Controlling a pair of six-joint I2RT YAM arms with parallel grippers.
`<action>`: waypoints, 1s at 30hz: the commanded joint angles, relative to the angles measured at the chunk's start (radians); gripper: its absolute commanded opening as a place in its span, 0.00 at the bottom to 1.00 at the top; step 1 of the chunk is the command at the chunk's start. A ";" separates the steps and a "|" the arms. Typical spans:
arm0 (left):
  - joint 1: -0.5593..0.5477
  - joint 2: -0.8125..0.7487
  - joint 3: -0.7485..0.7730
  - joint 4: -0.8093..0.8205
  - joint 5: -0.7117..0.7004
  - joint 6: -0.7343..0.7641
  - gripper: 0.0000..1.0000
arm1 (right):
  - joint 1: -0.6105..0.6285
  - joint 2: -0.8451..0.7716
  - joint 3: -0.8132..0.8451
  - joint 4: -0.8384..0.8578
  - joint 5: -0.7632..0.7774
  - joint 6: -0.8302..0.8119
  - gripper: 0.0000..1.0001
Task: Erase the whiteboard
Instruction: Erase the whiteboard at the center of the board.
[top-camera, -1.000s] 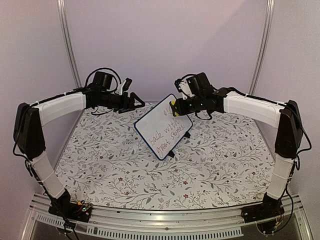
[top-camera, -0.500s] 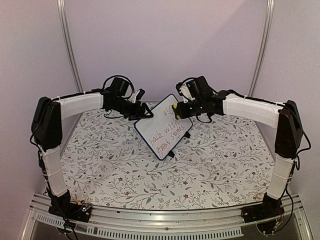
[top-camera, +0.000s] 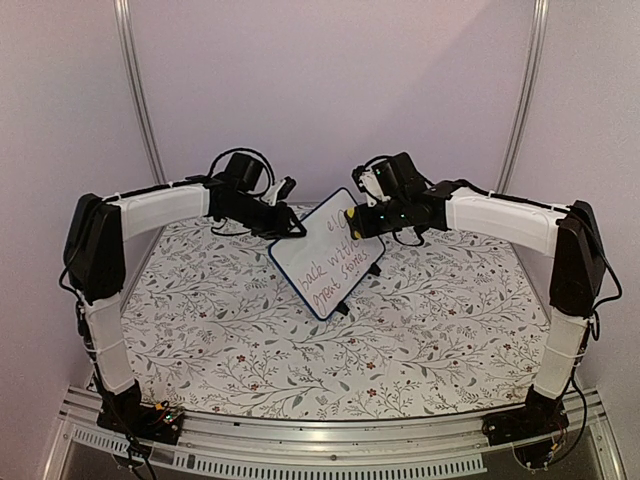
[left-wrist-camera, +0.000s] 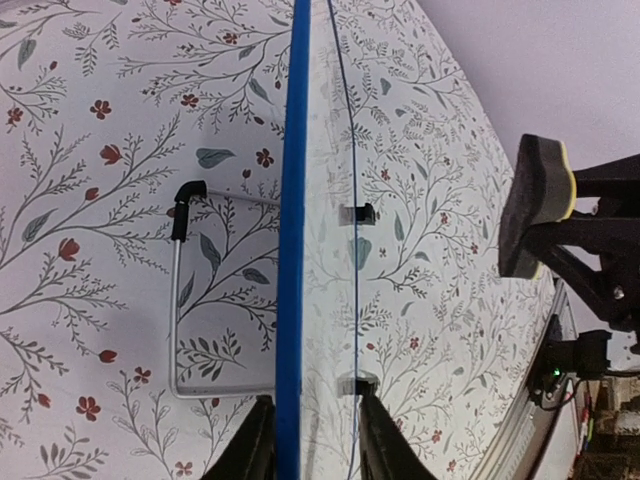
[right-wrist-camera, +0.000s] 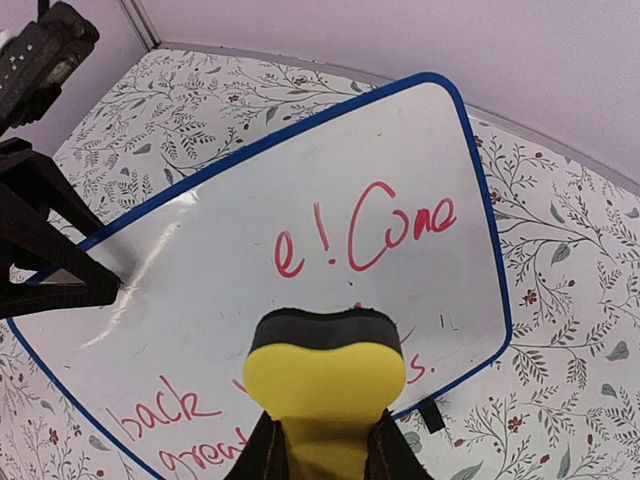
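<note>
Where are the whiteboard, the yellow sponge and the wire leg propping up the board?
whiteboard (right-wrist-camera: 300, 170): right wrist view, on its blank white face.
yellow sponge (right-wrist-camera: 325, 385): right wrist view, on its yellow front.
wire leg (left-wrist-camera: 176, 310): left wrist view, on its long straight side.

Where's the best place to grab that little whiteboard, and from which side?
I'd grip the whiteboard by its thin framed left edge, coming from the left, one finger in front and one behind. It stands tilted on its feet, so that edge is free, leaving the written face clear for the sponge eraser in the right tool. The left tool straddles that edge.
</note>
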 joint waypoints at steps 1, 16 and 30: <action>-0.022 -0.010 0.023 -0.037 0.002 0.015 0.25 | -0.004 -0.031 -0.021 0.002 0.013 0.016 0.17; -0.020 -0.144 -0.092 -0.084 0.009 0.060 0.00 | -0.005 -0.050 -0.049 0.012 0.015 0.017 0.18; 0.034 -0.232 -0.305 0.075 0.187 0.123 0.00 | -0.005 -0.007 -0.003 0.006 -0.022 0.011 0.18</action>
